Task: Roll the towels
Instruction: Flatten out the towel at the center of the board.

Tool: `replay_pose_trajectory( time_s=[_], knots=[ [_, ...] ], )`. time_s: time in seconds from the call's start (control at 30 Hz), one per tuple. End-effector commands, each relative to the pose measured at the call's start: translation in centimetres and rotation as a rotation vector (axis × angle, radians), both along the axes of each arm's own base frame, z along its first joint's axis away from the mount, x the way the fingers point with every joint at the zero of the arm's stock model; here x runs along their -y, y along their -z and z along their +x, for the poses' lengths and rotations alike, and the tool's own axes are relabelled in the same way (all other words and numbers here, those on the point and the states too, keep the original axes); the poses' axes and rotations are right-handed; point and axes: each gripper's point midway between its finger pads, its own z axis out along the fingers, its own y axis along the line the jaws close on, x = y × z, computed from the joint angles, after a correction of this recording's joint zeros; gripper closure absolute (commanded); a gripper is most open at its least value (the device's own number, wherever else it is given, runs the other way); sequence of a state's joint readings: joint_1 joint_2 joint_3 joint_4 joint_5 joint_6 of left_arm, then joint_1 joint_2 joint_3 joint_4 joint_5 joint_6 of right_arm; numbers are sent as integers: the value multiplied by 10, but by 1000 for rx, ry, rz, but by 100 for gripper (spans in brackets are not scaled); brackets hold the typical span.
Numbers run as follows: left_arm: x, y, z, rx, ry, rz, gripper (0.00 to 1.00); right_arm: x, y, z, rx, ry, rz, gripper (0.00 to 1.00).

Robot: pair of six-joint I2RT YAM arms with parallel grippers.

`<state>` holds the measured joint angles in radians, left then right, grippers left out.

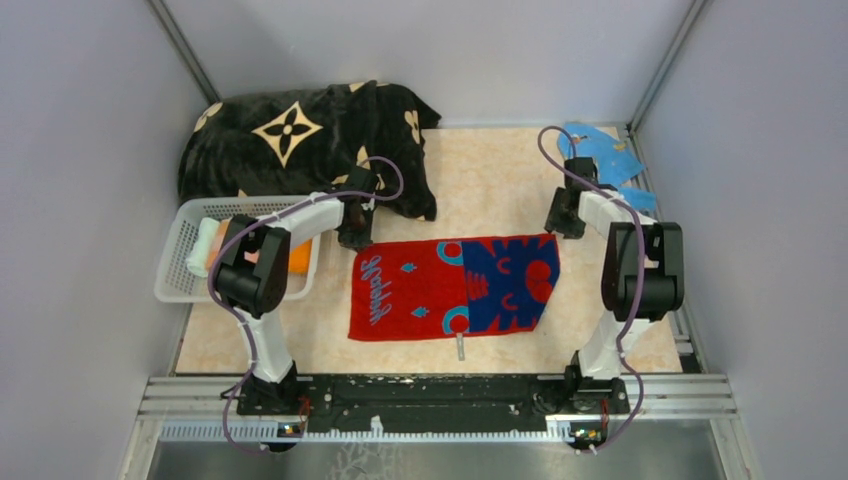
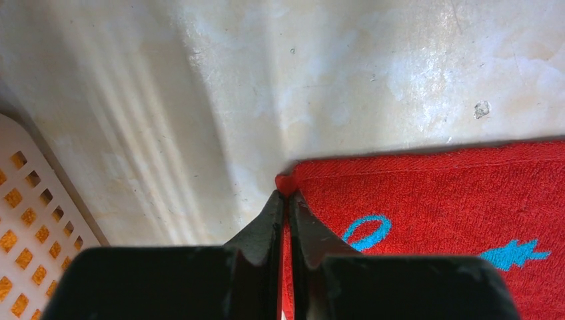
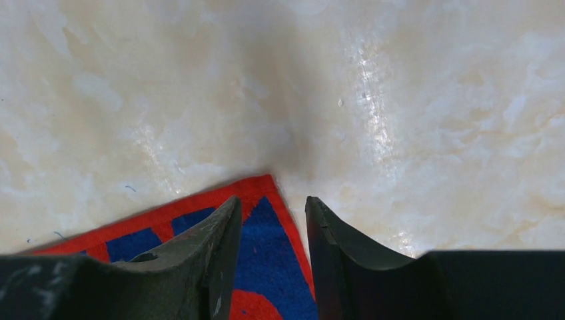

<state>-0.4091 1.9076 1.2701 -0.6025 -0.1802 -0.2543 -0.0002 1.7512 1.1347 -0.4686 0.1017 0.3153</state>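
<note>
Top external view: printed towel [image 1: 450, 288] lies flat and spread at the middle of the bench [image 1: 480, 180], long side running left to right.
Bench surface: glossy, cream, marbled; it catches light in both wrist views.
Towel pattern: left half red with teal marks, right half dark blue with red shapes, edged in a red border.
Towel texture: short looped pile, with a stitched hem line along the far edge.
Towel outline: rectangular; the right end slants a little.
Left jaws: pressed together, pinching the far-left corner of the printed towel. A small nub of red cloth shows at their tips.
Right jaws: spread, straddling the far-right corner. Whether they touch the cloth, I cannot tell.
Basket [image 1: 172, 275]: white plastic lattice, left of the towel and apart from it. It holds an orange towel [image 1: 298, 257] and a pale roll [image 1: 205, 245].
Blanket [image 1: 300, 130]: black plush with beige flower motifs, heaped at the far left.
Blue sheets [image 1: 600, 155]: thin and flat, in the far-right corner.
Open room: bare bench beyond the towel's far edge and to its right; grey walls close three sides.
</note>
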Motion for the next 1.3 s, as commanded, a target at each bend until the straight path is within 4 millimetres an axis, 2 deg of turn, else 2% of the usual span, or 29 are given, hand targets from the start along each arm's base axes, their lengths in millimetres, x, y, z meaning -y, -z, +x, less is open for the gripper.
replay_pose_trajectory(
  time_s=[0.0, 0.13, 0.5, 0.6, 0.73, 0.8, 0.9, 1.0, 1.1, 1.17, 1.27],
  knots=[
    [-14, 52, -29, -148, 9, 68, 93, -2, -8, 17, 8, -64, -11, 60],
    [-13, 51, -27, -141, 8, 64, 95, 2, 4, 12, -45, -64, -35, 62],
    [-15, 53, -28, -145, 4, 70, 97, -8, 50, -16, -216, -73, 27, 69],
    [-16, 52, -26, -139, 4, 75, 97, -11, 59, -25, -248, -66, 42, 82],
    [-16, 44, -18, -114, -4, 68, 100, -14, 57, -20, -228, -69, 54, 100],
    [-15, 34, -11, -87, -1, 58, 100, -14, 45, -10, -183, -71, 52, 100],
    [-10, 7, 8, -13, 11, 38, 100, -13, 10, 13, -75, -66, 42, 100],
    [-5, -47, 37, 123, 13, 14, 100, -11, -41, 34, 64, -52, 33, 100],
    [-5, -108, 57, 279, 15, -2, 100, -10, -106, 50, 238, -38, 26, 100],
    [-6, -150, 66, 388, 18, -9, 100, -9, -153, 53, 359, -38, 24, 100],
    [-11, -210, 71, 541, 19, -22, 100, -9, -205, 52, 490, -39, 22, 100]
  ],
)
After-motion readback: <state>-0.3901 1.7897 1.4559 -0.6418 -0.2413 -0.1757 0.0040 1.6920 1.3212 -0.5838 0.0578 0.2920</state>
